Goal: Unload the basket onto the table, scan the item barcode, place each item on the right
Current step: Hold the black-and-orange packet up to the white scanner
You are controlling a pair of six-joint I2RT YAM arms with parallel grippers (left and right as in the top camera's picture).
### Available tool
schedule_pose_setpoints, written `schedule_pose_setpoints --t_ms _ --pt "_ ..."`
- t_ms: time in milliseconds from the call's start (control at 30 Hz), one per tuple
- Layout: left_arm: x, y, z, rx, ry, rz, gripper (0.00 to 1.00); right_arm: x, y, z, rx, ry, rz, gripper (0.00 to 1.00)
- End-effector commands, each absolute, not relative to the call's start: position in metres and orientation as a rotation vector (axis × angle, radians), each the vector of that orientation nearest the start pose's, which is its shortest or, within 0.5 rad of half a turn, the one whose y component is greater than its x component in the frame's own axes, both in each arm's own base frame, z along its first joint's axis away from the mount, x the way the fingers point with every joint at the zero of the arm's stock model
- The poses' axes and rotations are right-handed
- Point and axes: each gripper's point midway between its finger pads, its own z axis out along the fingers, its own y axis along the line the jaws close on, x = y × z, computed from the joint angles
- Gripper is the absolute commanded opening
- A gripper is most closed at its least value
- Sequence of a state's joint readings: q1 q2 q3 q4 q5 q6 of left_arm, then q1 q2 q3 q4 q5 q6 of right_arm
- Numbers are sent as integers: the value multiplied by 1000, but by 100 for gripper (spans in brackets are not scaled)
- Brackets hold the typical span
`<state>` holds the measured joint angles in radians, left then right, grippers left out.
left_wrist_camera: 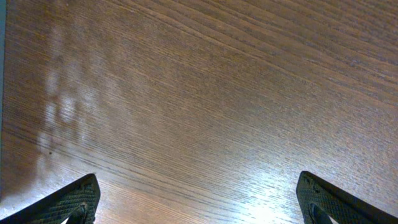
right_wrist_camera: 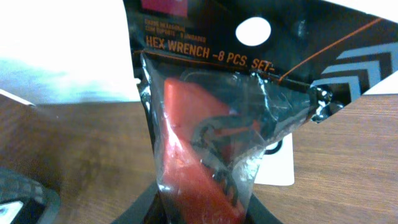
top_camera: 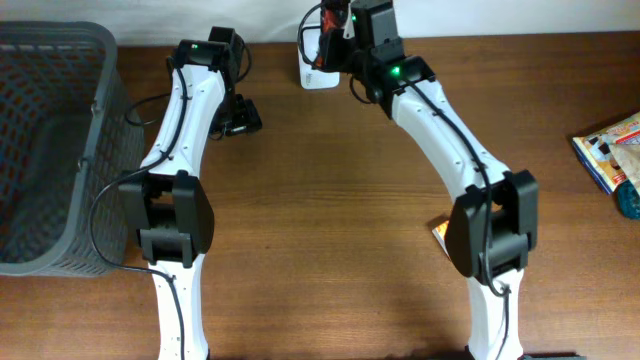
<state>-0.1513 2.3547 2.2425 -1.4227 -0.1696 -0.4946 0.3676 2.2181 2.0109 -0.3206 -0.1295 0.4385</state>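
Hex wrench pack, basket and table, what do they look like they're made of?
Pack: clear glossy plastic film, crinkled with glints, with a printed black card; red part inside looks plastic. Basket: grey moulded plastic mesh, matte. Table: brown wood grain, slight sheen; solid or laminate unclear.

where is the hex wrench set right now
The hex wrench set is in the right gripper at the far edge of the table, top centre of the overhead view, over a white object.
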Motion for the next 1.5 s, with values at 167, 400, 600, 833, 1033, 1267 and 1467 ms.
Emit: schedule_pose_setpoints --t_ms 167,400,600,833,1033,1267,1467 --pt "467 -42 90 -532 2985 238 99 626 273 135 160 2134 744 30" --pt "467 -42 90 -532 2985 238 99 618 253 131 155 2223 584 35" --pt "467 -42 90 -532 2985 238 99 568 235 128 -136 2476 371 41" --pt "467 -42 90 -532 2985 238 99 539 247 27 -355 2663 315 47" --pt "468 -41 90 -533 2985 238 99 539 239 -3 -345 2697 230 48" --pt "468 -41 90 -533 2985 238 99 523 232 -22 -330 2770 205 32" --pt "467 -42 90 -530 2986 238 99 534 212 60 -86 2703 261 32"
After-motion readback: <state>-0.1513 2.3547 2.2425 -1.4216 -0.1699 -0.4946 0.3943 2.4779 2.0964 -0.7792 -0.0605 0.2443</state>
